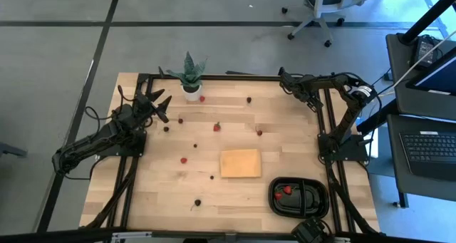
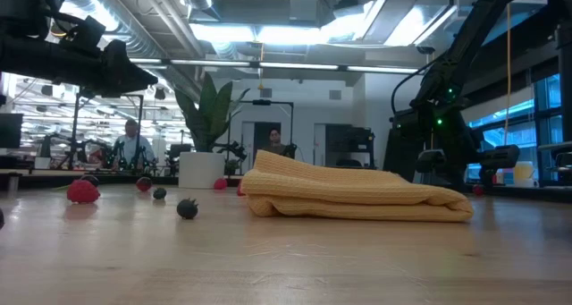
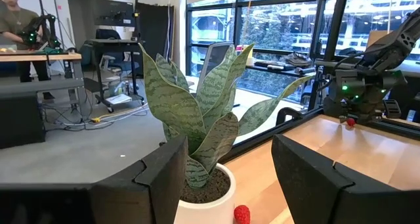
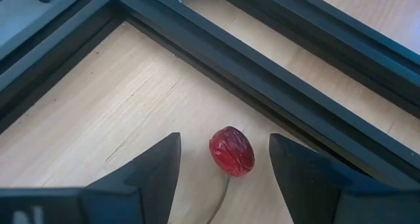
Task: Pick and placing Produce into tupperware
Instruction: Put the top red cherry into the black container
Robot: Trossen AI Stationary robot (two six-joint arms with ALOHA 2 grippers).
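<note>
The right tool [image 4: 223, 161] hangs low over the far right corner of the table [image 1: 235, 200], its two dark fingers [image 4: 154, 168] spread apart with a red cherry-like berry [image 4: 231, 150] lying on the wood between them, untouched on either side; a thin stem trails from the berry toward the camera. Dark frame rails [image 4: 275, 86] run just beyond it. The left tool [image 1: 158, 100] is up off the table at the far left, its fingers [image 3: 157, 181] also apart, pointing at the potted plant [image 1: 190, 77] just ahead of it.

The table is pale wood, ringed by the dark frame. On it lies a flat tan pad [image 1: 241, 163], right of centre (in the low view it reads as a folded yellow cloth). Near the front right corner sits the black tray [image 1: 279, 202], holding at least one red piece [image 1: 287, 189]; which compartment it lies in is hard to tell. The potted plant stands at the far edge in a white pot, with a red berry [image 3: 241, 214] just beside the pot.

The rest of the produce is scattered well apart across the open wood: red pieces [image 1: 216, 127] left of the pad and dark ones [image 1: 197, 202] toward the front and the far side.

People show at desks in the room behind the table.
</note>
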